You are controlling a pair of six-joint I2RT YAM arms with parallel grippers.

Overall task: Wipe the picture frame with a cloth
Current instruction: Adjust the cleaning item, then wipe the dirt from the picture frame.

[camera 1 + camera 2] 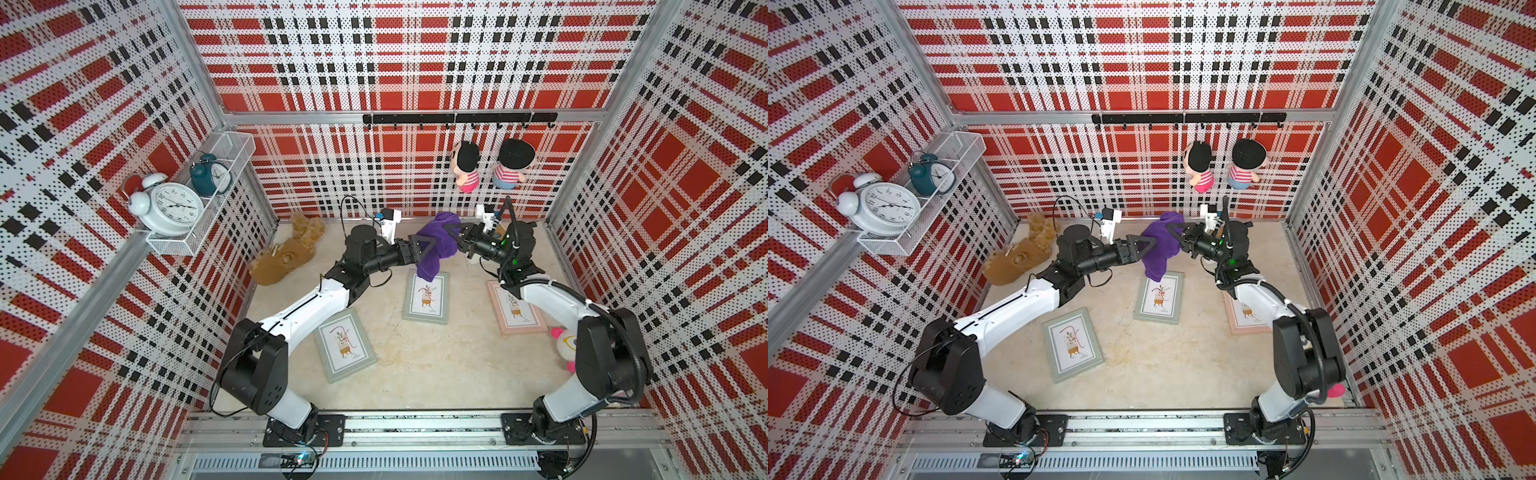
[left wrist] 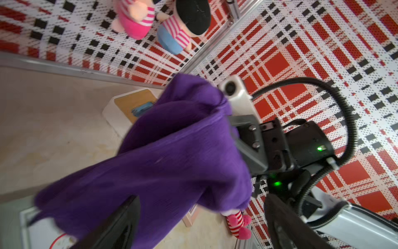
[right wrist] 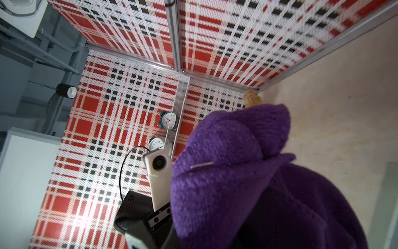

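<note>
Barely started | cloth (image 1: 442, 247) aloft, upper centre, above grey picture frame (image 1: 428, 297) | right jaws clamped on it | left jaws wide open, gripping nothing | wiping apparently undone

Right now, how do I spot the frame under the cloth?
On the beige floor lie three picture frames. The middle frame lies under the dangling purple cloth. It is grey, unlike the pink frame, and farther back than the other grey frame.

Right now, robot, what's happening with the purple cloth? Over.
Left fingers open. Right fingers shut on cloth, hanging over middle picture frame. Nothing blocking.
</note>
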